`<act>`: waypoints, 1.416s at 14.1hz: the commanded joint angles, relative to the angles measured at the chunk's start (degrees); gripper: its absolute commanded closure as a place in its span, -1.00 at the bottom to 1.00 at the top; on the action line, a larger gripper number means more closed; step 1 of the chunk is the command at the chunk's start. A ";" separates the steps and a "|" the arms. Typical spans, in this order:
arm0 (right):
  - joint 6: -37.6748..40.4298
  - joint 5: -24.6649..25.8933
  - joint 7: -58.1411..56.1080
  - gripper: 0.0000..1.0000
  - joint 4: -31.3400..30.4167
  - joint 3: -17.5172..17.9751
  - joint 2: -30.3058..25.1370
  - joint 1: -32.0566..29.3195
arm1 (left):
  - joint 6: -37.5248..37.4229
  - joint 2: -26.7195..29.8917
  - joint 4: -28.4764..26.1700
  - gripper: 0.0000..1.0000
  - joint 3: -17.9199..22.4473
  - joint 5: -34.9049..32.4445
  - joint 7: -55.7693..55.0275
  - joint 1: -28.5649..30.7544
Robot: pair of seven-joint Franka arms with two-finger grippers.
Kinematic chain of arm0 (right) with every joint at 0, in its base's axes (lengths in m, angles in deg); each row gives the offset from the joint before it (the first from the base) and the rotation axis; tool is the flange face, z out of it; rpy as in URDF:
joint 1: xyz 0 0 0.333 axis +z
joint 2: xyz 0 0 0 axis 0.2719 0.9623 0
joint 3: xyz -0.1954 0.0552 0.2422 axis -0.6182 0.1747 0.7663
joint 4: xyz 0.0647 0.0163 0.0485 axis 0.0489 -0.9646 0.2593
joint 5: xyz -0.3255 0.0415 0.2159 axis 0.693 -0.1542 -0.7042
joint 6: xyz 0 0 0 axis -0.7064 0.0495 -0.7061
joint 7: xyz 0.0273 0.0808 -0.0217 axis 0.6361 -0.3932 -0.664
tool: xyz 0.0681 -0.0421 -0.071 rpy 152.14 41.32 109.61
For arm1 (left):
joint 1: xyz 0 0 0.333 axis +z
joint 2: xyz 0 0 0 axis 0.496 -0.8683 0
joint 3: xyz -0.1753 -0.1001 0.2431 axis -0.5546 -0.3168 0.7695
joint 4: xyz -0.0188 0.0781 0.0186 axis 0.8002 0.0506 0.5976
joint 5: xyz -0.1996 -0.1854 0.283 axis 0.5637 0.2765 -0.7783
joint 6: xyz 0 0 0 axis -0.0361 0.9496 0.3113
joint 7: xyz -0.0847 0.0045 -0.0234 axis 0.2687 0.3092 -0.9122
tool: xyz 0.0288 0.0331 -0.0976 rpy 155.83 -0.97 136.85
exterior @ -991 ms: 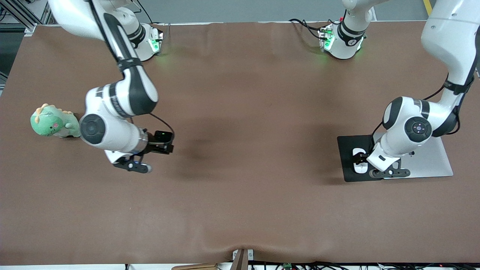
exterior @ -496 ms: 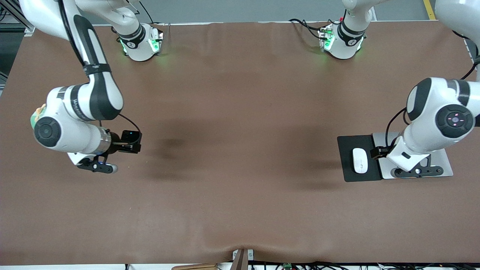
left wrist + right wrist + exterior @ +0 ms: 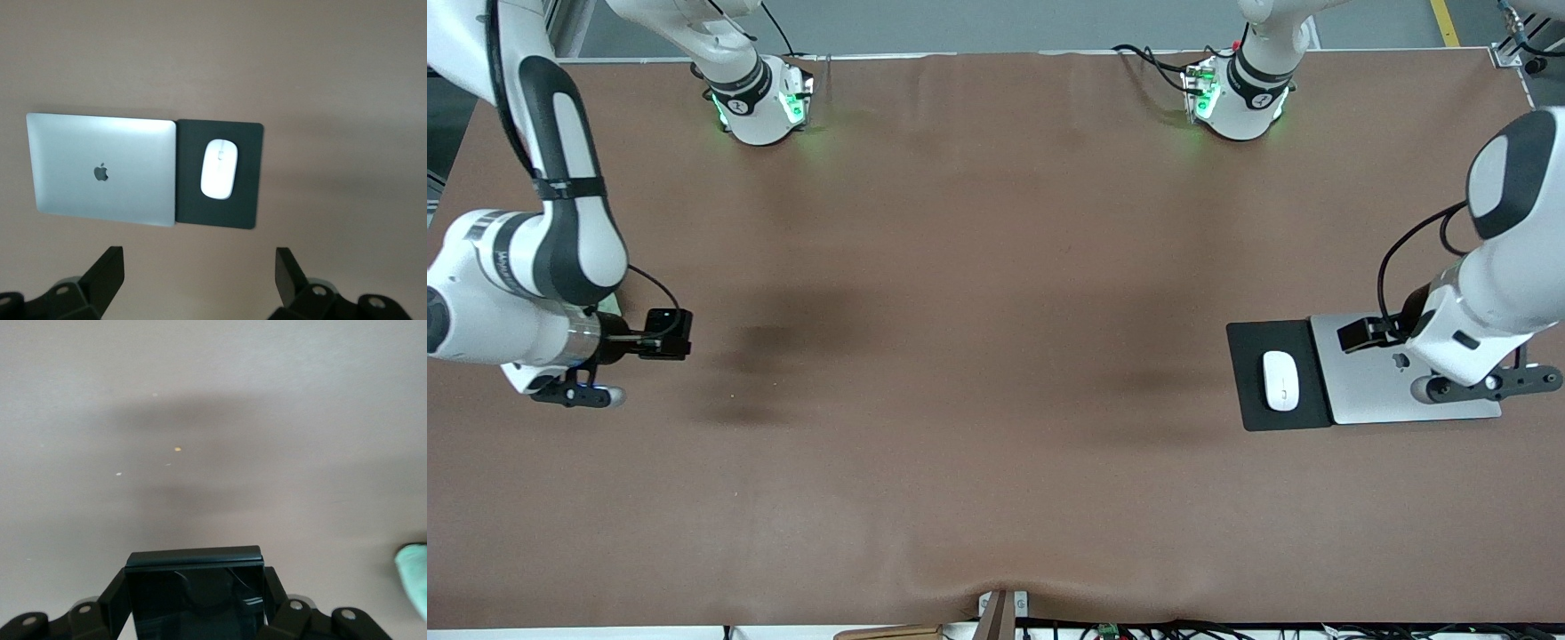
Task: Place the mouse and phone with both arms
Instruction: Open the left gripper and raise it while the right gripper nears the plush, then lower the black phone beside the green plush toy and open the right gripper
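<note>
The white mouse point(image 3: 1281, 380) lies on a flat black pad point(image 3: 1254, 342), apart from both grippers; it also shows in the left wrist view point(image 3: 219, 169). My left gripper point(image 3: 1485, 384) is open and empty, up in the air over the silver laptop point(image 3: 1369, 382); its fingers point(image 3: 107, 267) stand wide apart. My right gripper point(image 3: 576, 394) is shut on the black phone point(image 3: 193, 583) and holds it above the bare table near the right arm's end. The phone shows at the tip of the hand in the front view.
The closed silver laptop point(image 3: 100, 170) lies against the black pad point(image 3: 247, 200). A green plush toy point(image 3: 413, 580) sits by the right arm, mostly hidden under it in the front view. The brown table point(image 3: 996, 356) is bare through the middle.
My left gripper has drawn away from the mouse, which stays on the pad, and moved up. My right arm has carried the phone toward its end of the table.
</note>
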 commanded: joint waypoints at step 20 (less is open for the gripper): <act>-4.29 8.23 -4.84 0.55 -1.11 1.15 7.58 -10.70 | -8.88 12.12 -0.53 -1.00 -0.82 10.27 0.80 0.72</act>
